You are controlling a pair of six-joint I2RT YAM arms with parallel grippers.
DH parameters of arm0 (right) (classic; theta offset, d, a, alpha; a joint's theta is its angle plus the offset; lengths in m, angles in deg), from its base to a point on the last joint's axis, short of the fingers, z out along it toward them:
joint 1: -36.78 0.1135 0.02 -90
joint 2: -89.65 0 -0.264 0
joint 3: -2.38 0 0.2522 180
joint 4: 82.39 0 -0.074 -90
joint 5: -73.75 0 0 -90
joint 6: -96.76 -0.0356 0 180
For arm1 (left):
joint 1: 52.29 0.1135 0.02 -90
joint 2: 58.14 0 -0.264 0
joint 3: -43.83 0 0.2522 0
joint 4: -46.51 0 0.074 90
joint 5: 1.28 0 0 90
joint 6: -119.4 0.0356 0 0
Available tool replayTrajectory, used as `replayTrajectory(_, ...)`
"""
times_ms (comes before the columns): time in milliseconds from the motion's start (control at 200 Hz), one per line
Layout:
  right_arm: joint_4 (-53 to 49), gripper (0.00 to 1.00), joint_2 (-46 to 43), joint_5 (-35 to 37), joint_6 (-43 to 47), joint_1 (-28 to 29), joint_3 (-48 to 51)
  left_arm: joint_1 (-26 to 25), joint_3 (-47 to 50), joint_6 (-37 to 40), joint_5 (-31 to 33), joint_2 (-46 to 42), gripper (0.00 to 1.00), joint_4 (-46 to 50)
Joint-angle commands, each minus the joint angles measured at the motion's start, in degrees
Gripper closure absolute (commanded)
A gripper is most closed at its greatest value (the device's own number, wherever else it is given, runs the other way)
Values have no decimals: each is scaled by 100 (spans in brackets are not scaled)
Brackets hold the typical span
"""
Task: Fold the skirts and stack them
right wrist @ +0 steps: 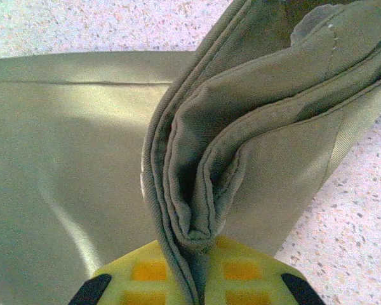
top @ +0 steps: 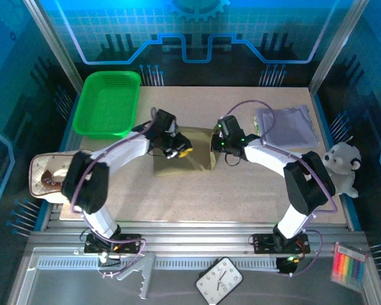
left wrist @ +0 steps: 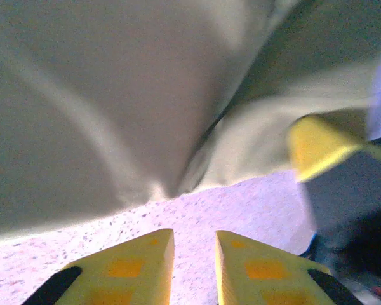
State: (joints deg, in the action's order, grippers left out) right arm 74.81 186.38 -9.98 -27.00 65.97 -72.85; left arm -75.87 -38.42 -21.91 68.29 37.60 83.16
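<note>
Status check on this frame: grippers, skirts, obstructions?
Right gripper shut on olive skirt, bunched edge. Left gripper slightly open, empty, at the cloth. Lavender skirt lies at right. Nothing blocking.

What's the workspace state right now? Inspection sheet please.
Surface: speckled beige tabletop, no spills seen.
Job's things: olive-tan cloth skirt centre, one edge lifted; lavender cloth skirt folded, far right.
Clutter: green plastic tray, beige brown-trimmed pouch, white plush toy.
Grippers: left gripper jaws slightly apart, empty; right gripper jaws shut on the olive-tan skirt's bunched edge.
Cables: purple cables loop along both arms.
Surroundings: blue-lit enclosure wall; clock, coloured marker pack on front ledge.
</note>
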Motion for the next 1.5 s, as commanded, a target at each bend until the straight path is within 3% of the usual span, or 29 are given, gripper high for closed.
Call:
replayTrajectory(0,-308,100,-49,92,304,-62,-119,509,461,310,655,34,81,781)
replayTrajectory(195,-401,100,-136,138,687,-62,-228,788,754,442,1460,555,86,799)
replayTrajectory(425,-828,100,88,86,2046,320,-1011,730,1070,193,969,1158,92,260)
replayTrajectory(655,-1527,100,1245,115,3134,1379,-2209,762,1141,121,909,1003,91,136)
replayTrajectory(840,-1735,100,2111,-193,2167,1473,-2739,871,1169,85,726,638,87,172)
replayTrajectory(1055,-1618,100,2341,-828,1135,1220,-2687,977,1410,139,1070,119,71,317)
replayTrajectory(1265,-1438,100,1983,-1363,1078,1108,-2812,960,1644,-4,911,799,100,100)
replayTrajectory(1495,-1078,100,2018,-2197,378,1112,-3138,942,1678,-121,838,605,100,-139)
